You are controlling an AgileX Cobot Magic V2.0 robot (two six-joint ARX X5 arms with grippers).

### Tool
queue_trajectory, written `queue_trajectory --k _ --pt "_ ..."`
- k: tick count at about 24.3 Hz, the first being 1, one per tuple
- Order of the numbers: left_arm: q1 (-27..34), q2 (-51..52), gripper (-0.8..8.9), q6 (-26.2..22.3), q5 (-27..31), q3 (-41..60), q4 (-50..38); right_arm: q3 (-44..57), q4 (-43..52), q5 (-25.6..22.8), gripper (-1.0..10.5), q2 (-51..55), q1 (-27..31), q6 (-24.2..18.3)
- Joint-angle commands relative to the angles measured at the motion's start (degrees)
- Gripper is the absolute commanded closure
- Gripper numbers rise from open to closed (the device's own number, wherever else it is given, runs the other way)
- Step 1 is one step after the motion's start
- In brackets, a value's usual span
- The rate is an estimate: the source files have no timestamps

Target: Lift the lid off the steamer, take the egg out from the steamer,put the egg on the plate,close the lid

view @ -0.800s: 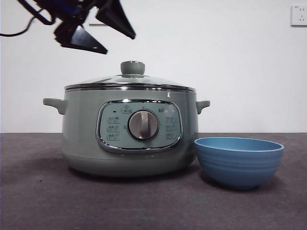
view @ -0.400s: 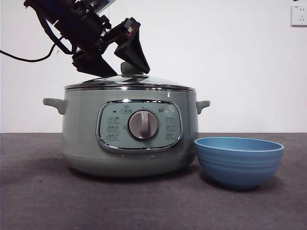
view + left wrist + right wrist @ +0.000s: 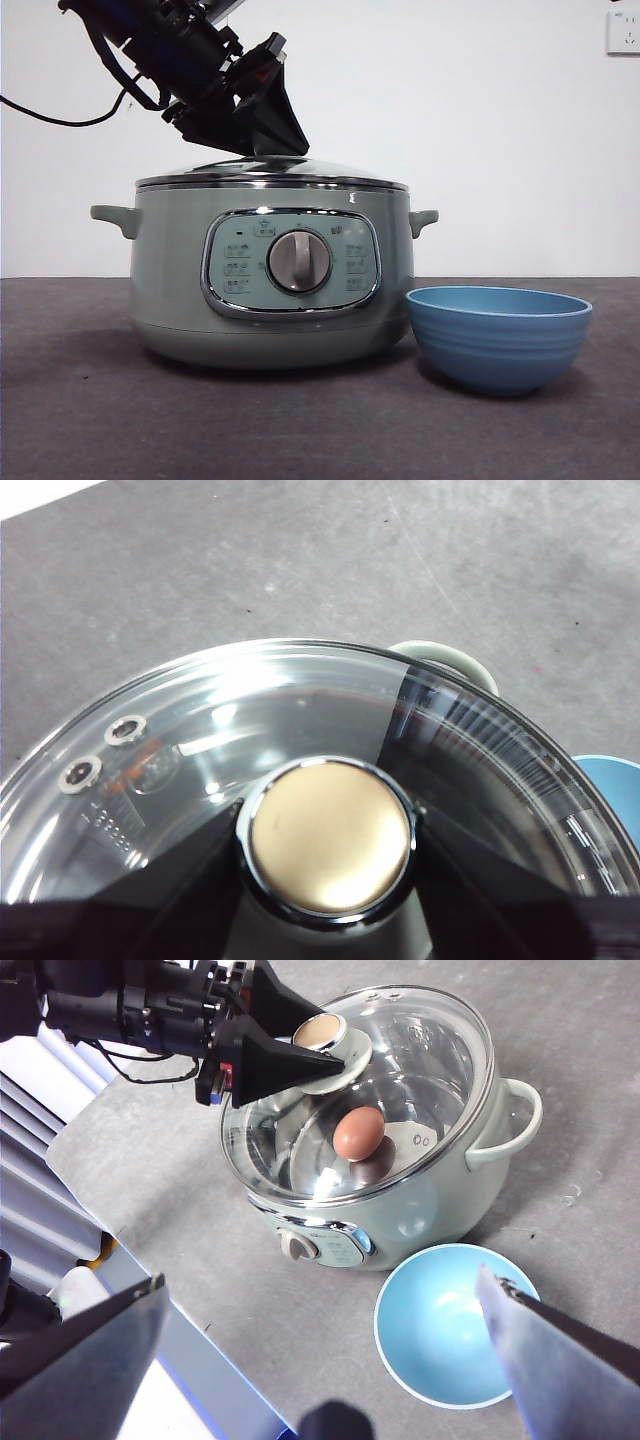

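While the right pincer [image 3: 320, 1360] waits open, the left pincer [image 3: 325, 920] brackets the knob [image 3: 328, 840] of the slippery, fragile glass lid [image 3: 200, 720], grip uncertain.

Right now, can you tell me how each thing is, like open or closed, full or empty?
Clear glass lid with pale-green knob: closed, sitting on the pot.
Sage-green round electric steamer pot: covered, upright, egg inside.
Brown egg: inside the pot, under the lid.
Round blue bowl: empty, upright beside the pot.
Left gripper: jaws on either side of the lid knob, lid not lifted.
Right gripper: jaws open, holding nothing, above the table.
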State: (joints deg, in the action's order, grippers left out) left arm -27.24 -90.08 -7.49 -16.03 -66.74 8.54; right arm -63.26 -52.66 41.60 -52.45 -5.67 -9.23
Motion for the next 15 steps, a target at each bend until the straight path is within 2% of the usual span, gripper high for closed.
queue_trajectory --k 1,2,4,15 --pt "0.17 -0.28 6.63 -0.26 0.59 -0.02 -0.39 -0.11 0.35 0.02 4.1 -0.07 -0.13 0.20" --pt "0.15 -0.28 6.78 -0.26 0.59 -0.02 -0.39 -0.11 0.35 0.02 4.1 -0.07 -0.13 0.20" --pt "0.17 -0.28 8.35 -0.20 0.61 -0.02 -0.39 -0.11 0.35 0.02 4.1 -0.07 -0.13 0.20" --pt "0.24 4.07 8.21 1.05 -1.07 -0.11 -2.27 -0.11 0.37 0.02 4.1 -0.07 -0.13 0.26"
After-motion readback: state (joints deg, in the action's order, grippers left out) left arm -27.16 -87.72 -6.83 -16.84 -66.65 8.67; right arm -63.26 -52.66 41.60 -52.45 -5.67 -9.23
